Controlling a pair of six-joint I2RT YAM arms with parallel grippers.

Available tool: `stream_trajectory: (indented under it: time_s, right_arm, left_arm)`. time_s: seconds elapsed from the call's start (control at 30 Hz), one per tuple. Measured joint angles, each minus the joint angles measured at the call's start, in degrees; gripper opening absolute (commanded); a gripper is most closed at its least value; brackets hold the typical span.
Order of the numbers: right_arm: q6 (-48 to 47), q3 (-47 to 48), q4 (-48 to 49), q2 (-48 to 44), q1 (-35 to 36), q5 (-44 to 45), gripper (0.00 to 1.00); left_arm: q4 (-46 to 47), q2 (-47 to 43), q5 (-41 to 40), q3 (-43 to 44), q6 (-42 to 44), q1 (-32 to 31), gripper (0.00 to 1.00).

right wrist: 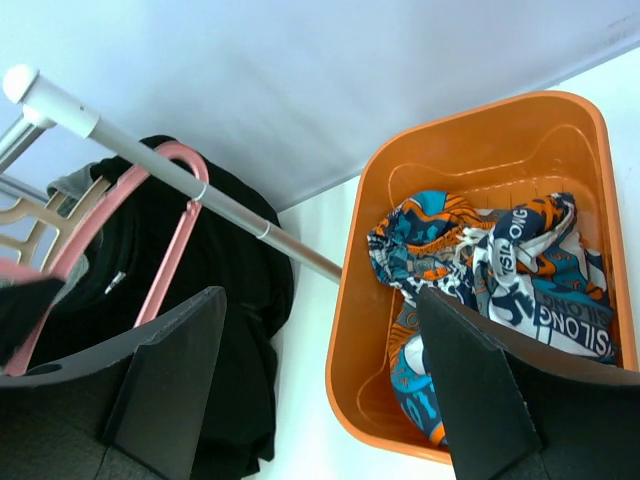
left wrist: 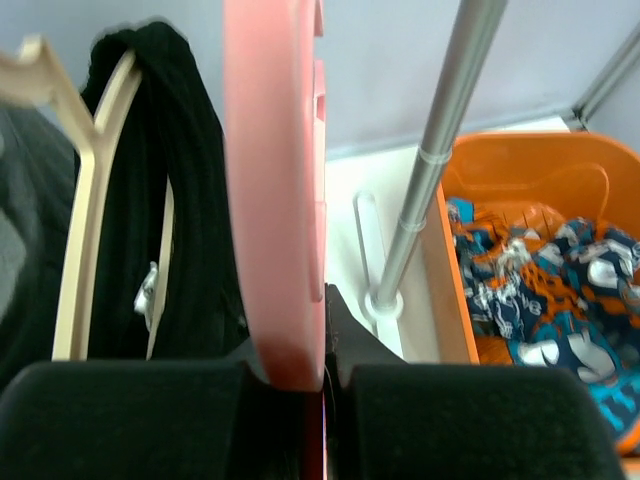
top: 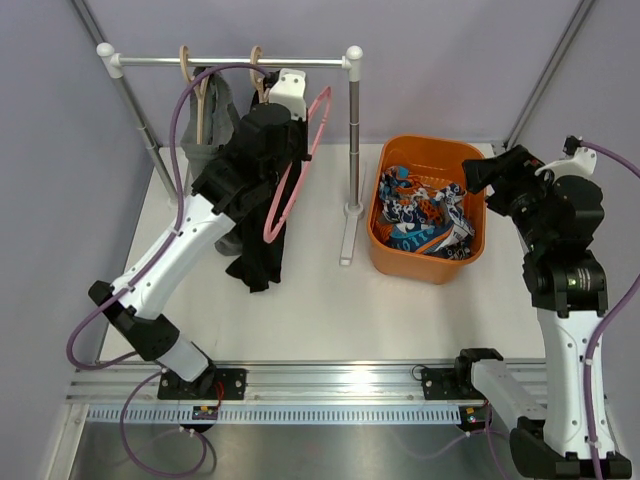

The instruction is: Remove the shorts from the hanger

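Printed shorts (top: 425, 215) in bin (top: 420, 268) — black (top: 262, 255), grey (top: 220, 105) hanging.

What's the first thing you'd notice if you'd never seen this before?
The bright orange basket on the right of the table, with colourful printed shorts heaped inside. Next, the big pink hanger pinched in the left end effector by the clothes rail, with black shorts drooping from a wooden hanger beside it.

The only legible lettering is on the printed shorts (right wrist: 500, 270) lying in the orange tub (right wrist: 560, 120). In the right wrist view, a white band on the fabric carries dark capitals that read "SILONG". A second band higher up shows letters ending in "ONG".
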Motion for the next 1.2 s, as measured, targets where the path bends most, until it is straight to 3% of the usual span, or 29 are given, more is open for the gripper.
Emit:
stream_trajectory:
  time_s: [0.6, 1.07, 1.2]
  right_arm:
    - [-1.03, -5.51, -2.4, -5.01, 0.0, -2.8, 0.87]
    - [-1.03, -7.78, -2.29, -6.78, 0.0, -3.19, 0.87]
    - [-1.01, -8.83, -2.27, -6.99, 0.0, -3.39, 0.87]
  left_arm:
    - [4.22, 17.7, 4.52, 20.83, 4.7, 7.82, 0.0]
    - [6.45, 23.61, 14.78, 21.44, 4.79, 10.25, 0.0]
    - [8.96, 22.93, 15.89, 19.1, 4.66, 10.25, 0.17]
